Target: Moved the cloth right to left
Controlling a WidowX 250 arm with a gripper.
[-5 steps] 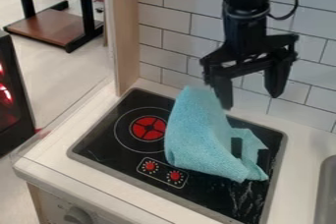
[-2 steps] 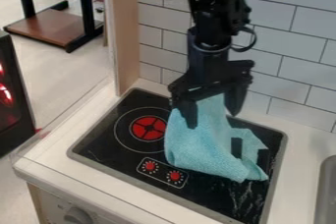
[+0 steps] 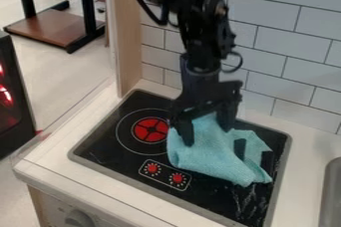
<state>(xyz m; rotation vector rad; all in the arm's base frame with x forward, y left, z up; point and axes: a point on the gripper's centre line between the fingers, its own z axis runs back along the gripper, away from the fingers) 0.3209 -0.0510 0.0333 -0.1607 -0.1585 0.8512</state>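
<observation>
The blue cloth lies crumpled on the black hob, to the right of the red burner in the view, with its left edge over the ring around it. Its top bunches up towards the wall, and a loose fold spreads out on the right (a dark gap shows between that fold and the main heap).

The arm comes in from the top edge, and the tool hangs down over the upper part of the cloth. It is open, its two fingers apart, with the raised cloth between them (whether either one touches it, I cannot tell).

Two small red dials sit at the front of the hob, just beside the cloth's lower left side. The hob is set in a pale counter, with a white tiled wall behind, a wooden panel at the back left corner and the edge of a grey sink at the right.
</observation>
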